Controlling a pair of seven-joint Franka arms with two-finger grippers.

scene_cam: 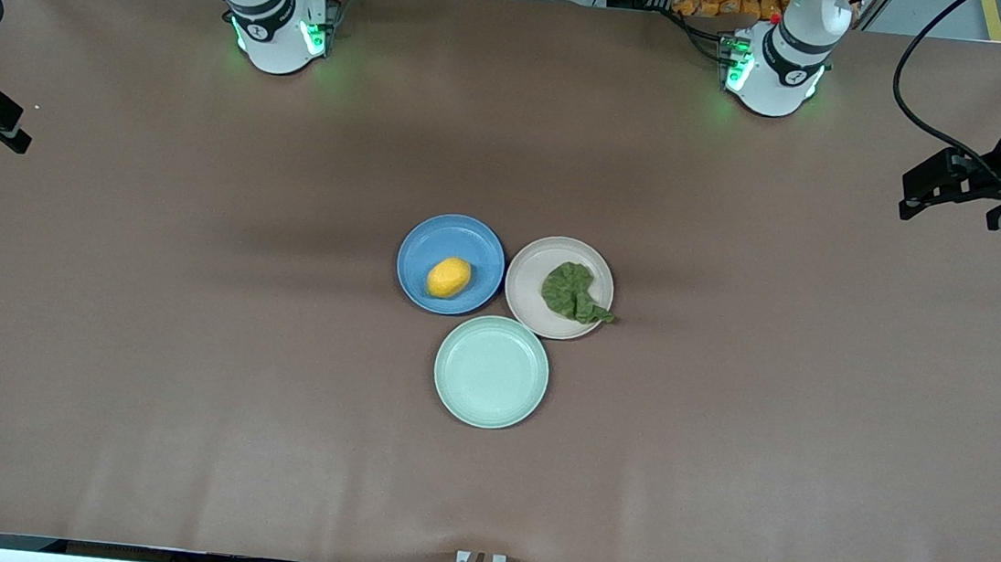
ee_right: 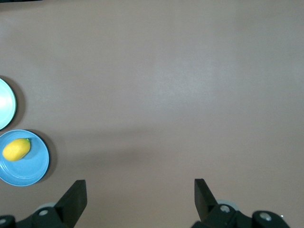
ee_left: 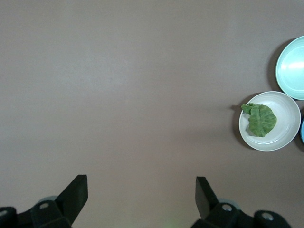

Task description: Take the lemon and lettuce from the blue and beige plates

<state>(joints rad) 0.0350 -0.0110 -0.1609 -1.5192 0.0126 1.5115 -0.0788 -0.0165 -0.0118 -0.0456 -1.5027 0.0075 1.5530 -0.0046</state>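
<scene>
Lemon smooth yellow-orange on blue plate, wrinkled green lettuce on beige plate; left gripper and right gripper wait with fingers apart.

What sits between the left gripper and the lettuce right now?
Nothing: in the left wrist view only bare brown table runs from the open left gripper to the lettuce on the beige plate.

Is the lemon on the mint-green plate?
No. In the front view the lemon lies on the blue plate, and the mint-green plate holds nothing.
</scene>
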